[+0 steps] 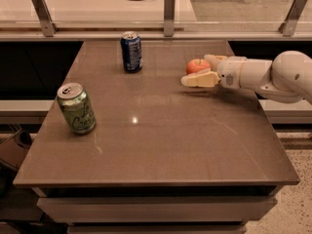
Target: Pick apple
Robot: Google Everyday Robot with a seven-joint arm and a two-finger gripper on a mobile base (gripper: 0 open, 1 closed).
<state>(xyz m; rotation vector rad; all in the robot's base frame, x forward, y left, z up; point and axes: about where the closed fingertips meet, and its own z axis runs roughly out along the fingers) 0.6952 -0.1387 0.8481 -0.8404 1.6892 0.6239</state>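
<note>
The little red apple (198, 65) sits on the brown table (161, 145), near the far right side. The gripper (196, 70) comes in from the right, low over the table top, at the end of a fat white arm (275, 75). Its two fingers are spread apart, and the apple is between them. One finger (200, 79) lies in front of the apple and the other is behind it. I cannot tell if the fingers touch the apple.

A blue soda can (131, 51) stands up at the back of the table, to the left of the apple and well apart from it. A green soda can (76, 108) stands near the left edge.
</note>
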